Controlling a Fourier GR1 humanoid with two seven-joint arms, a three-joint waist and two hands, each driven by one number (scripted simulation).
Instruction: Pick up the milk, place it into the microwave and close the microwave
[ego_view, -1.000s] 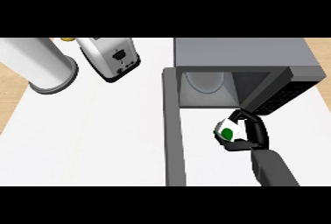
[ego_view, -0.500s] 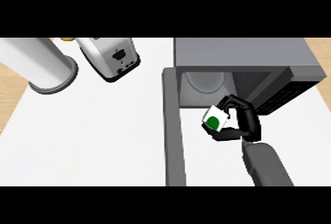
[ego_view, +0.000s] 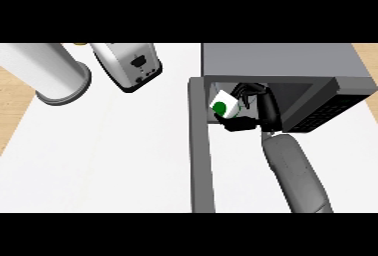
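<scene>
toaster, cylinder, open microwave door

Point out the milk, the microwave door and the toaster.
milk (ego_view: 224, 106): head view, on its white face by the green mark.
microwave door (ego_view: 201, 155): head view, mid open panel.
toaster (ego_view: 127, 64): head view, its top.

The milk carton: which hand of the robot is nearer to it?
Right. The right hand is curled around the milk carton at the open microwave. The left hand does not appear in the head view.
</scene>
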